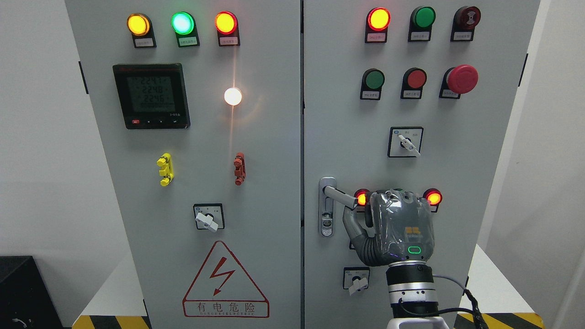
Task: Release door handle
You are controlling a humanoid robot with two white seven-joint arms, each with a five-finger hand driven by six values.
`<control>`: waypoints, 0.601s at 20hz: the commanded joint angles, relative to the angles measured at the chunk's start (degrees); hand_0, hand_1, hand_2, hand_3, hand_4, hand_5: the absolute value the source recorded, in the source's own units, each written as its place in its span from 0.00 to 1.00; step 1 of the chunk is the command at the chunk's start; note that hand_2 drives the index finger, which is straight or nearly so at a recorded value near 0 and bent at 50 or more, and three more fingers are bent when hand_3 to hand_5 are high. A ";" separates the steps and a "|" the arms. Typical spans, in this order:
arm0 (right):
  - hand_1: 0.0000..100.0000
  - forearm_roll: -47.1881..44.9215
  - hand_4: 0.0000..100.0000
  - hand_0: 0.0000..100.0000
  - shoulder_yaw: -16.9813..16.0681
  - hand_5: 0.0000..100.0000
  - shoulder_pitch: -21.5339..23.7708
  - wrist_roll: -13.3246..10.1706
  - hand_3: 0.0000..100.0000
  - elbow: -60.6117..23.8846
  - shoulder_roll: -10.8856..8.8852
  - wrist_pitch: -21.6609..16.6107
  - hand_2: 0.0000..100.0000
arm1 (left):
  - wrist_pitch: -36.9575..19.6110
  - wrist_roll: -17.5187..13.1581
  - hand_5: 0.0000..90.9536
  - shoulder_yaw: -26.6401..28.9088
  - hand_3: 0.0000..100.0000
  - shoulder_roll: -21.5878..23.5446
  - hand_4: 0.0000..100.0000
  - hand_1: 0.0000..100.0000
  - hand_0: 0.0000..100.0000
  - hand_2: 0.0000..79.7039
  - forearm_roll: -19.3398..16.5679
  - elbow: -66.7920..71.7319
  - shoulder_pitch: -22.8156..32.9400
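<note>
Seemingly the right hand (393, 224) grips the door handle (338, 195) (meter (151, 96) reads 2248).

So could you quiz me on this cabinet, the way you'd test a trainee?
1. Which door carries the handle next to the robot hand?
A. the left door
B. the right door
2. True or false: the big red mushroom button sits on the left door.
3. Fill in: in the top row of the left door, the middle lamp glows ____.

Key: 1 B. 2 false; the mushroom button is on the right door. 3 green.
</note>
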 commanded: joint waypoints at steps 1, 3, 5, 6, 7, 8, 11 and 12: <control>0.40 -0.01 1.00 0.64 -0.09 1.00 -0.03 0.10 1.00 -0.05 0.07 -0.01 0.92 | 0.01 0.01 0.00 0.00 0.00 0.00 0.00 0.56 0.12 0.00 0.07 1.67 -1.50; 0.39 -0.01 1.00 0.64 -0.09 1.00 -0.03 0.10 1.00 -0.05 0.07 -0.01 0.92 | 0.01 0.01 0.00 0.00 0.00 0.00 0.00 0.56 0.12 0.00 -0.02 1.67 -1.50; 0.39 -0.01 1.00 0.64 -0.09 1.00 -0.03 0.10 1.00 -0.05 0.07 -0.01 0.92 | 0.01 0.01 0.00 0.00 0.00 0.00 0.00 0.56 0.12 0.00 -0.02 1.67 -1.50; 0.39 -0.01 1.00 0.64 -0.09 1.00 -0.03 0.10 1.00 -0.05 0.07 -0.01 0.92 | 0.01 0.01 0.00 0.00 0.00 0.00 0.00 0.56 0.12 0.00 0.07 1.67 -1.58; 0.39 -0.01 1.00 0.64 -0.09 1.00 -0.11 0.19 1.00 -0.05 0.07 -0.01 0.92 | 0.01 0.01 0.00 0.00 0.00 0.00 0.00 0.56 0.12 0.00 -0.02 1.67 -1.50; 0.39 -0.01 1.00 0.64 -0.09 1.00 -0.12 0.19 1.00 -0.05 0.07 -0.01 0.92 | 0.01 0.01 0.00 0.00 0.00 0.00 0.00 0.56 0.12 0.00 -0.02 1.67 -1.50; 0.39 -0.01 1.00 0.64 -0.18 1.00 -0.20 0.19 1.00 -0.05 0.07 -0.01 0.92 | 0.01 0.01 0.00 0.00 0.00 0.00 0.00 0.56 0.12 0.00 -0.02 1.67 -1.50; 0.38 -0.10 1.00 0.64 -0.18 1.00 -0.20 0.19 1.00 -0.05 0.07 -0.01 0.92 | 0.01 0.01 0.00 0.00 0.00 0.00 0.00 0.56 0.12 0.00 -0.02 1.67 -1.50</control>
